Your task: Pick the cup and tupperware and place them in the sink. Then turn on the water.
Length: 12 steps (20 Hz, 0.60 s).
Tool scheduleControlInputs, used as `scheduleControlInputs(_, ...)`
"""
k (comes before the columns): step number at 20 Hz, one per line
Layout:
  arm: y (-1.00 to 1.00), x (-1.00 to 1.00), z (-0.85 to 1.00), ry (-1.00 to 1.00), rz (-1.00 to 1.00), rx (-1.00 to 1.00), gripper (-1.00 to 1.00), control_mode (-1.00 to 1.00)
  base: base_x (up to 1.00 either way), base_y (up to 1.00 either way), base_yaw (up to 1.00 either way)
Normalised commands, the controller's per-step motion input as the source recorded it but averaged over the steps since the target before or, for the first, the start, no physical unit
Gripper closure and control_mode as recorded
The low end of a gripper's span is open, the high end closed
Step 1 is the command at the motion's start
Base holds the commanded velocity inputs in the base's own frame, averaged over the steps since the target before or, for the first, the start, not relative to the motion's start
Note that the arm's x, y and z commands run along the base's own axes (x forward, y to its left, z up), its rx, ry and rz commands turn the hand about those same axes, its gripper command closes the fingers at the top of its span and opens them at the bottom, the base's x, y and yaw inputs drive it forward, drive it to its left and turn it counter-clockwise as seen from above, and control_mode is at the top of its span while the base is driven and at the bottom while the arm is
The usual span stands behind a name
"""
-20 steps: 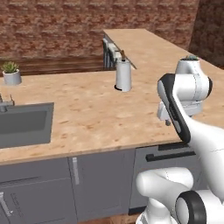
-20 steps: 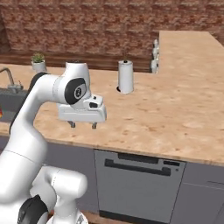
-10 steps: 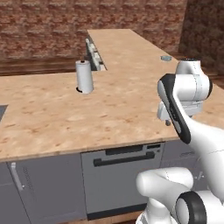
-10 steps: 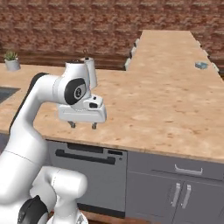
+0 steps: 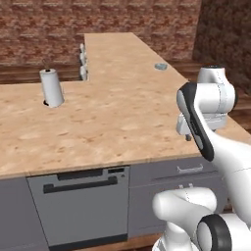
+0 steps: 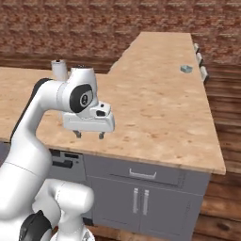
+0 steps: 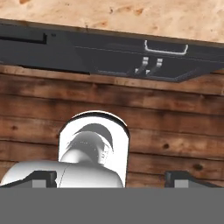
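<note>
Tupperware: we take the small pale blue-grey dish [image 5: 160,66] far out on the peninsula of the desk [image 5: 112,117] to be it; it also sits near the far right edge in the right base view [image 6: 186,69]. It is too small here to make out its rim or whether it has a lid.
Handling, as we judge it: light, shallow, thin-walled and probably smooth plastic, so it may skid or flex. We would pinch across one side wall at the rim, gently, not across its full width.
Cup: we cannot place it from here.
Tool: the tool [image 6: 89,135] hangs over the floor, short of the near front edge of the desk, well apart from the dish, its two fingertips [image 7: 43,177] spread wide with nothing between them.
Around it: a white paper-towel roll [image 5: 51,87] stands upright on the left stretch of the desk; a dishwasher front [image 5: 81,206] and cabinet doors [image 6: 140,200] sit below.
</note>
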Motion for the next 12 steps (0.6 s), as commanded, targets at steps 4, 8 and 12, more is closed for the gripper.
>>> scheduleControlInputs(4, 0.0, 0.0, 0.0, 0.0, 0.0, 0.0, -1.0, 1.0, -0.19, -1.0, 0.09)
scheduleControlInputs(8, 0.0, 0.0, 0.0, 0.0, 0.0, 0.0, -1.0, 1.0, -0.01, -1.0, 0.18)
scheduleControlInputs(12, 0.0, 0.0, 0.0, 0.0, 0.0, 0.0, -1.0, 1.0, 0.0, -1.0, 0.29)
